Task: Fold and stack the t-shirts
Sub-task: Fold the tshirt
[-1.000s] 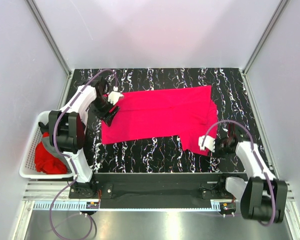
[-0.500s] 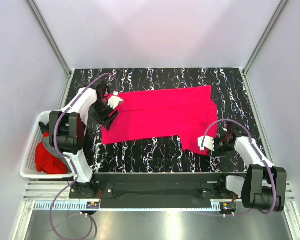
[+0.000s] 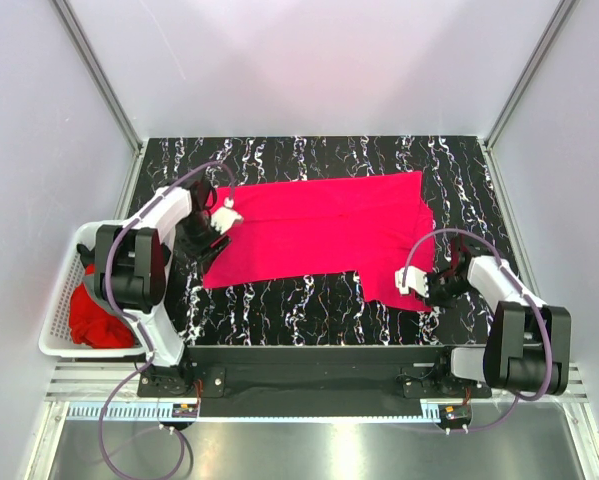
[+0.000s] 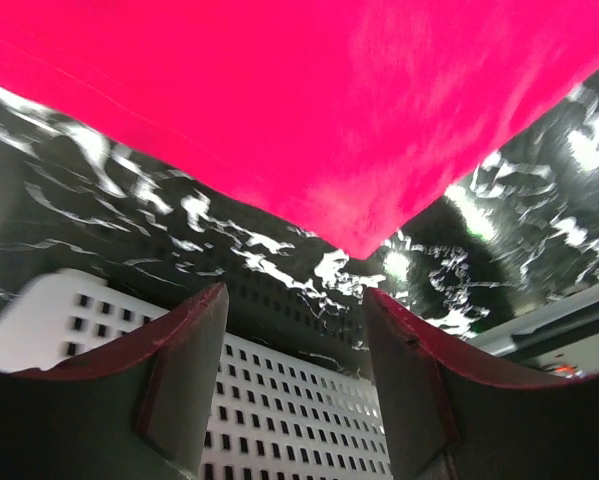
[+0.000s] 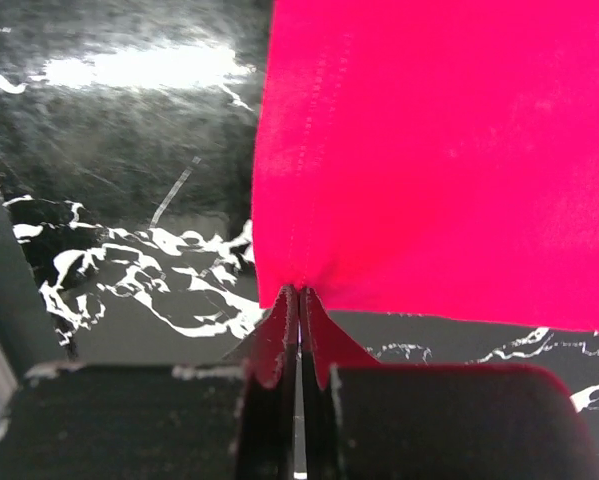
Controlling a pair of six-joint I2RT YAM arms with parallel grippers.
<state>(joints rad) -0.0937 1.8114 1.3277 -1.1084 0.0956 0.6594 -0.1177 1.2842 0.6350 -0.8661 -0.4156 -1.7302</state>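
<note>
Right gripper (image 5: 297, 298) is clamped on the crimson-pink t-shirt (image 5: 439, 150) at its nearest hem corner. Left gripper (image 4: 294, 300) stands with jaws apart, holding nothing. A shirt corner lies just ahead of its fingertips.

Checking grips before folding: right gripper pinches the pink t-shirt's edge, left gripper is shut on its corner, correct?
No: the left wrist view shows the left gripper open, the corner of the pink t-shirt lying ungripped beyond its fingers. The right gripper does pinch the edge.
</note>
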